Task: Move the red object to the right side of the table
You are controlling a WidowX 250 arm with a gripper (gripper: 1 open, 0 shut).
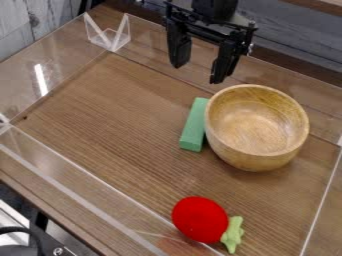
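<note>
Claw (203,64) spread wide, empty; red object (201,218) well apart, near front wall.

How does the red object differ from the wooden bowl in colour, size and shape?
The red object is bright red with a light green leafy bit, while the wooden bowl is pale wood. The red object is smaller than the bowl. The red object is a closed, soft-looking ball; the bowl is hollow, open upward and empty. Both are round and rest on the table.
</note>
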